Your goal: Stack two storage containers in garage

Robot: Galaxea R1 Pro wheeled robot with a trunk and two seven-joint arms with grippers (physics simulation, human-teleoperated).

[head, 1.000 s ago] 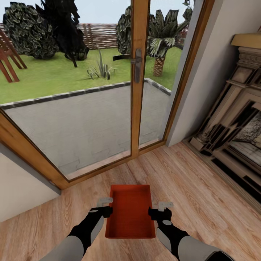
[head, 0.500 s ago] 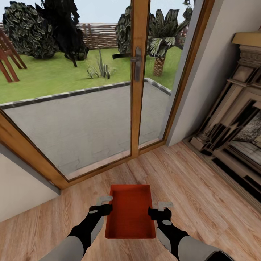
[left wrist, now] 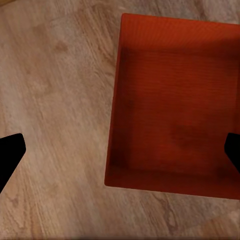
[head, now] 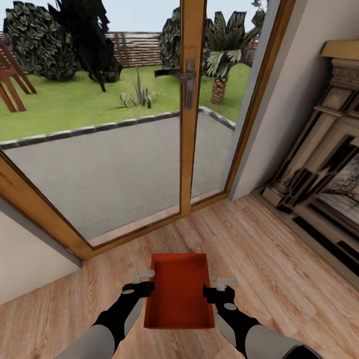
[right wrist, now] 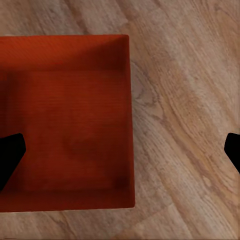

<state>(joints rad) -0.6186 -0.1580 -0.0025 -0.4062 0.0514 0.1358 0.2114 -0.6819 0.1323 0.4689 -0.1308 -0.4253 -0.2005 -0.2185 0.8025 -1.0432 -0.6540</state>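
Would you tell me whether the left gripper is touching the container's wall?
Apart. In the left wrist view the left gripper straddles the container's wall, fingers well clear.

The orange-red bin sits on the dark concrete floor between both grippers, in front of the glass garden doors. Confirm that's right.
One thing is wrong: the floor. The head view shows the orange-red bin on the light wood-plank floor, not dark concrete. It does sit between the left gripper and right gripper, in front of the glass garden doors.
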